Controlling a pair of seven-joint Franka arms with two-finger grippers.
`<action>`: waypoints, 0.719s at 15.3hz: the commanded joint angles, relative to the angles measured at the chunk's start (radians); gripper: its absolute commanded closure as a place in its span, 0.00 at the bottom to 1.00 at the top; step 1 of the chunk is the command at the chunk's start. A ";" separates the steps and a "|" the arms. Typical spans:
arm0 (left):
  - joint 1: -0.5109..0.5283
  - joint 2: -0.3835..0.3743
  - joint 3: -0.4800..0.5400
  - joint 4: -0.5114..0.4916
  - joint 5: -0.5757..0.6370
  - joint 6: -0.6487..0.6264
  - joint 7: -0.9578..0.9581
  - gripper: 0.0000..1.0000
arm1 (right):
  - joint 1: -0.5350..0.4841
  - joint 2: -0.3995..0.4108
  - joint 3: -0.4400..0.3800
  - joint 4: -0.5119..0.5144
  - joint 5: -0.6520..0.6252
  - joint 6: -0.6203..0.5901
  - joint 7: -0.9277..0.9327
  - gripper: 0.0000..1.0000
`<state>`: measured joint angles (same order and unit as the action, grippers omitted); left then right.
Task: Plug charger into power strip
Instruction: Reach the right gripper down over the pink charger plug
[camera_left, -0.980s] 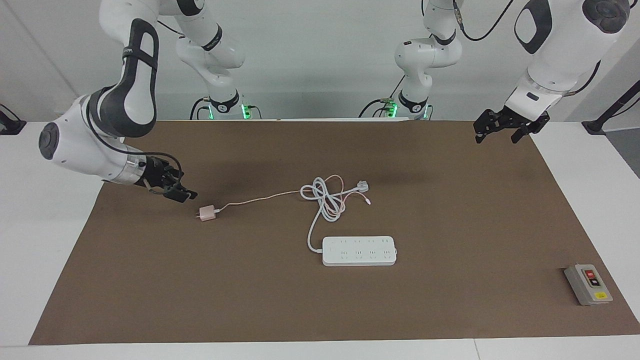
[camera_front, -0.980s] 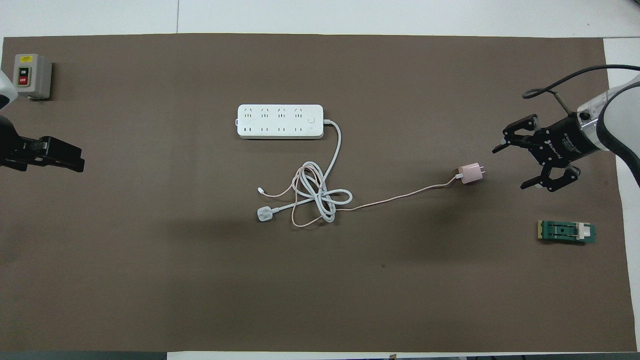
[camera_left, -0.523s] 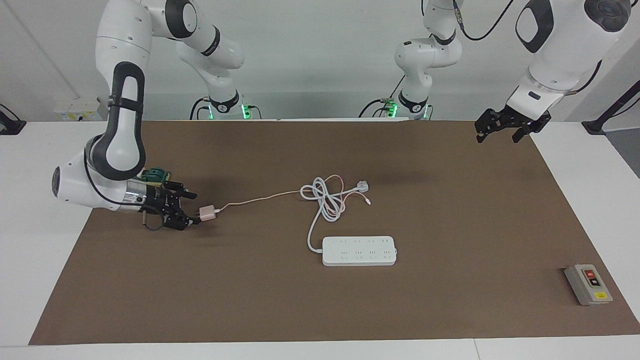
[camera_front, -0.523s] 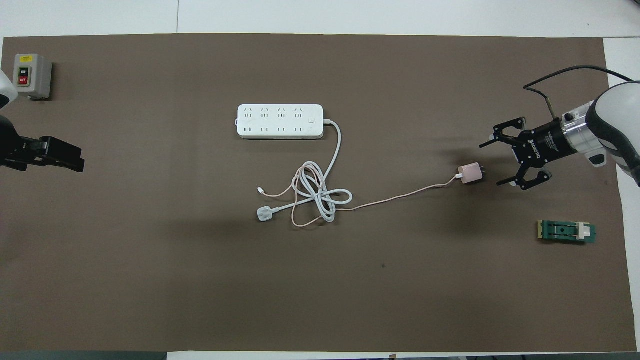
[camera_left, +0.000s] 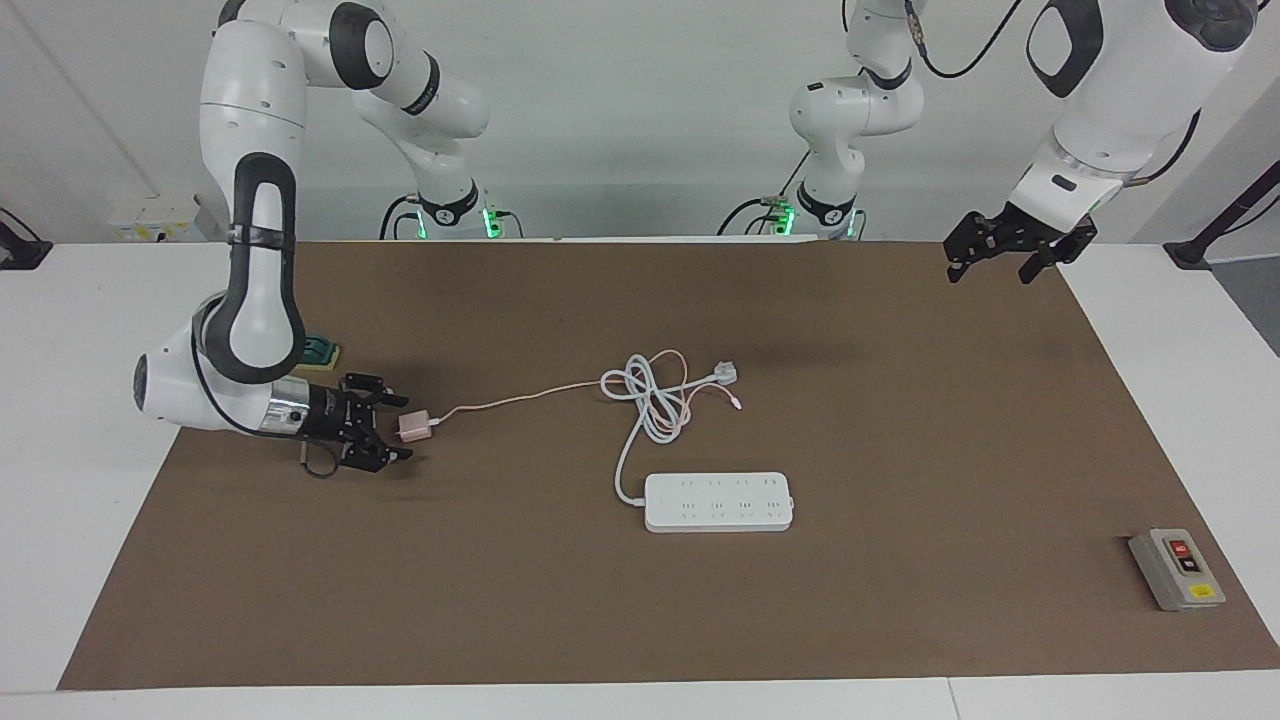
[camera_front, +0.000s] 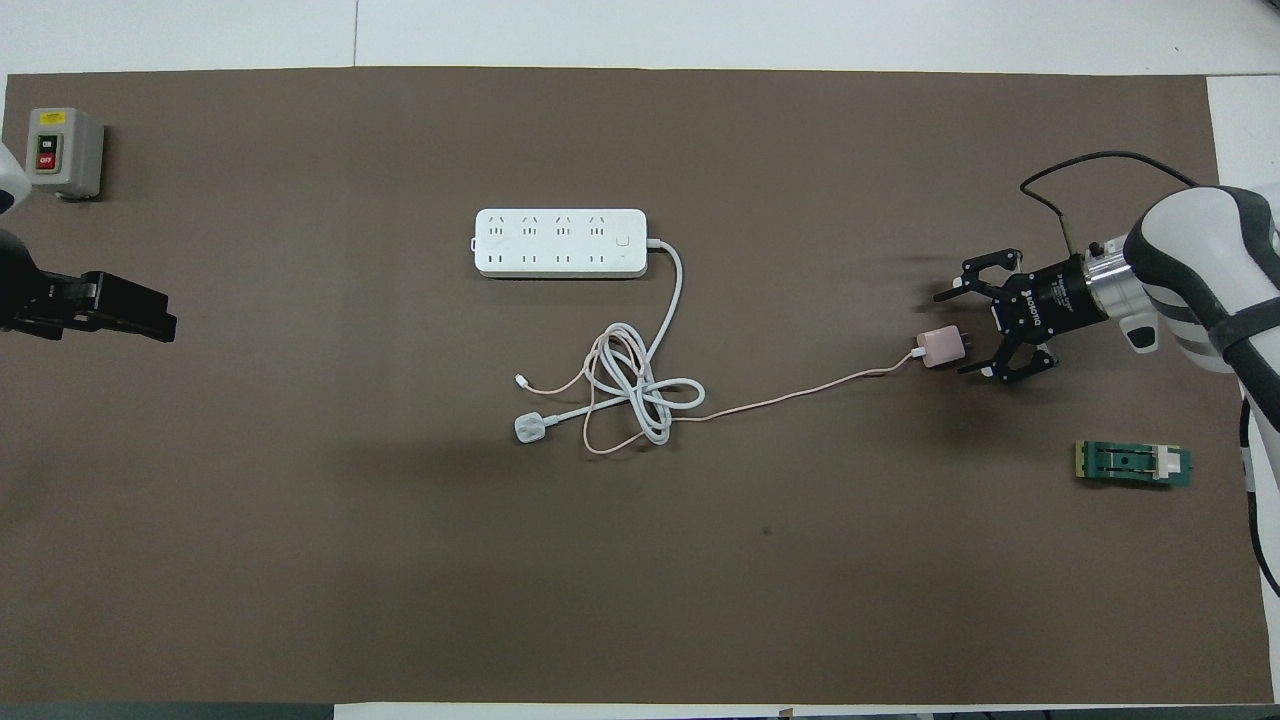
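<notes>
Right gripper (camera_left: 398, 435) low at the brown mat (camera_left: 900, 620), jaws spread wide around the prong end of the charger (camera_left: 413, 427), one finger on each side, not clamped, nothing held. Charger, pink cube, lies flat on the mat toward the right arm's end of the table; prongs point at the gripper. Thin pink cable (camera_left: 520, 397) runs from it toward table centre into a tangle with the thick white cord (camera_left: 645, 405) and the white three-pin plug (camera_left: 725, 374). Power strip (camera_left: 718, 501) flat at centre, sockets up, farther from the robots than the tangle, well apart from the charger. Left gripper (camera_left: 985, 262) waits up in the air over the middle of the mat's edge at the left arm's end, jaws wide, empty. Grey button box (camera_left: 1176, 568) at the left arm's end, farther from the robots than the strip. Green part (camera_front: 1133, 464) near the right gripper, nearer to the robots than the charger.
</notes>
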<state>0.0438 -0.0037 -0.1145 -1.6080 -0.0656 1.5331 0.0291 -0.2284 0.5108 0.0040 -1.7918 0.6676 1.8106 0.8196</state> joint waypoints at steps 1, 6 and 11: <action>0.005 -0.028 -0.004 -0.046 -0.083 0.042 -0.062 0.00 | -0.003 -0.009 0.008 -0.037 0.024 0.035 -0.027 0.00; 0.008 -0.030 -0.002 -0.085 -0.215 -0.062 -0.066 0.00 | -0.005 -0.014 0.008 -0.069 0.052 0.058 -0.069 0.53; 0.038 -0.082 0.003 -0.234 -0.405 0.046 -0.133 0.00 | -0.009 -0.020 0.007 -0.100 0.053 0.098 -0.152 1.00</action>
<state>0.0591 -0.0224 -0.1086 -1.7445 -0.3963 1.5055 -0.0540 -0.2303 0.4996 0.0063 -1.8384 0.7128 1.8568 0.7194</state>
